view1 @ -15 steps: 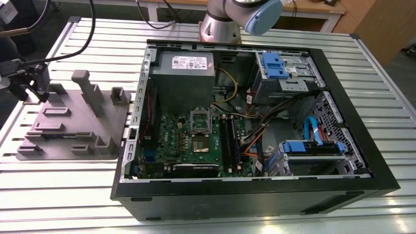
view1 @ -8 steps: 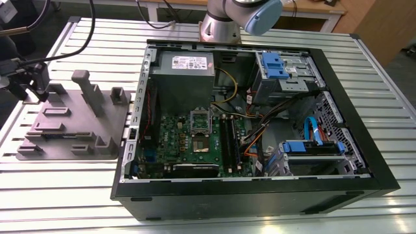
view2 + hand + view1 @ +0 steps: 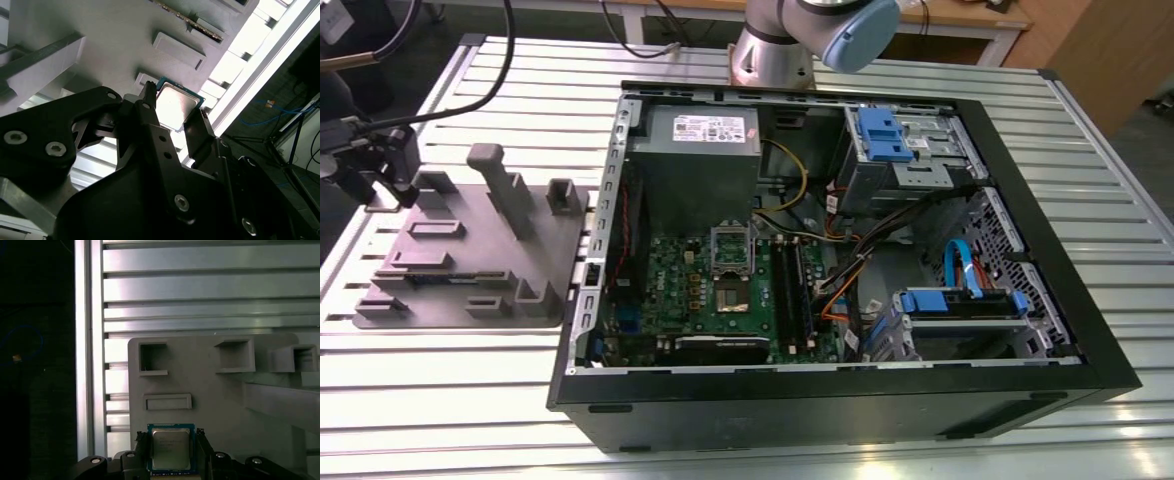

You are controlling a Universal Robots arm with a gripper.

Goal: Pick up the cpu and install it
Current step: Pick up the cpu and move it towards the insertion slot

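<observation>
Silver metal tops the small, green-edged square cpu (image 3: 171, 450); its faint print is too small to read, like the white label (image 3: 707, 127) inside the open black computer case (image 3: 854, 400). The black claw (image 3: 171, 435) grips the cpu, one finger tight against each side, over the grey moulded tray (image 3: 210, 400) on the ribbed metal table (image 3: 200, 285).

Power-supply label (image 3: 707, 128), cpu (image 3: 171, 449) top: print illegible.
</observation>
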